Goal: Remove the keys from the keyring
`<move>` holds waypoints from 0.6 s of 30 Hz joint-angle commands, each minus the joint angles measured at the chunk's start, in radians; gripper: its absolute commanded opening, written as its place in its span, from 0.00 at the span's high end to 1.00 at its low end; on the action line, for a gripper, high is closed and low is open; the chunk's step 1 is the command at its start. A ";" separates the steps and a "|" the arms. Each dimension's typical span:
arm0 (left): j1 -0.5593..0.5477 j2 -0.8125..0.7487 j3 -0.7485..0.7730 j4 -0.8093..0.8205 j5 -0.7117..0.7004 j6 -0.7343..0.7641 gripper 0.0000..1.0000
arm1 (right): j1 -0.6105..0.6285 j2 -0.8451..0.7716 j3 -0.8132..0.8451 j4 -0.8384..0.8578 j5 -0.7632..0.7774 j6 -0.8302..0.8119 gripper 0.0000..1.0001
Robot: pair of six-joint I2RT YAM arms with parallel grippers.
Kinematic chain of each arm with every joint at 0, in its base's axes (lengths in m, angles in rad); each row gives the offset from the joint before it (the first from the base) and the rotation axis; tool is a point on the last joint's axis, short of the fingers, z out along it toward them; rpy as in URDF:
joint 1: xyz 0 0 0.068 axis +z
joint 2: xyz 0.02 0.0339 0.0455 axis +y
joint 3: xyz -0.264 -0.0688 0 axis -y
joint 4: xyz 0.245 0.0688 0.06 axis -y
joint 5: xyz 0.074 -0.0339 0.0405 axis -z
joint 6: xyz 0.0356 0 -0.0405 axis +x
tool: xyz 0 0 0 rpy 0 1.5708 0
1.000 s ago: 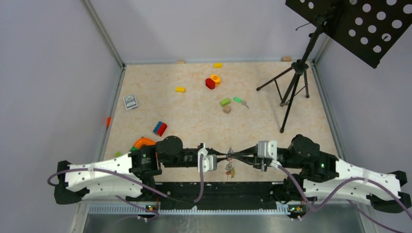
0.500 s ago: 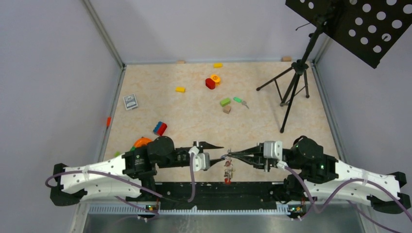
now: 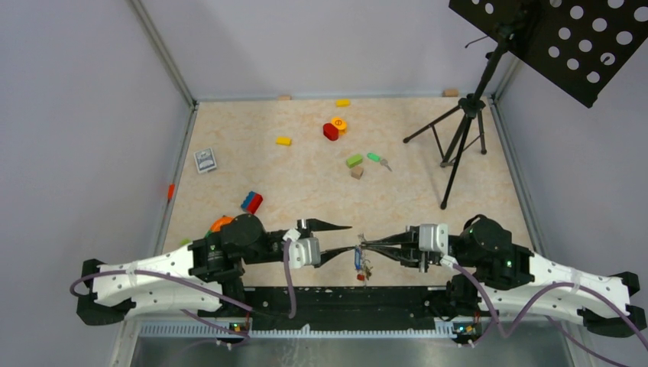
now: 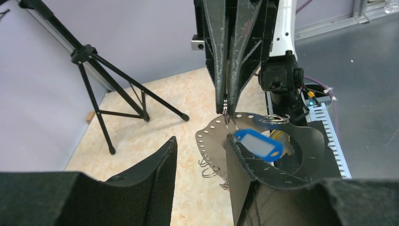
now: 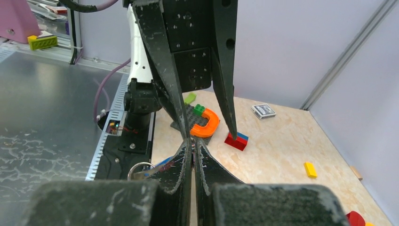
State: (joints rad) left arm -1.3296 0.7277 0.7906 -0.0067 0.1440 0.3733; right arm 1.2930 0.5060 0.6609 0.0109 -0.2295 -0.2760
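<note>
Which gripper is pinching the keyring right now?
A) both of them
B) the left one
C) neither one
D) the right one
D: the right gripper is shut on the metal ring of the keyring, while the left gripper has its fingers spread apart.

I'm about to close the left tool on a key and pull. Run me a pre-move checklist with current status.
1. Right tool shut on the small metal ring of the keyring: ok.
2. Left tool open, ready to close: ok.
3. Keyring hanging clear of the table: ok.
4. Blue key tag inside the left tool's gap: not ok. It sits off to one side, and only the grey metal plate's edge is in the gap.
5. Which way the key must slide off the ring: cannot tell, the ring's split is too small to see.
</note>
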 commanded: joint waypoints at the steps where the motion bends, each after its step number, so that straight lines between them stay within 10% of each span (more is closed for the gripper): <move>1: -0.002 0.033 0.015 0.066 0.050 -0.022 0.53 | -0.003 -0.008 0.002 0.067 -0.010 0.001 1.00; 18: -0.002 0.055 0.023 0.085 0.117 -0.047 0.54 | -0.004 -0.007 -0.004 0.047 -0.005 -0.018 1.00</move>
State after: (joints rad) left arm -1.3296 0.7898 0.7906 0.0189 0.2451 0.3553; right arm 1.2930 0.5056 0.6605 0.0067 -0.2298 -0.2798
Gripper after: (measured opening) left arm 0.465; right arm 0.006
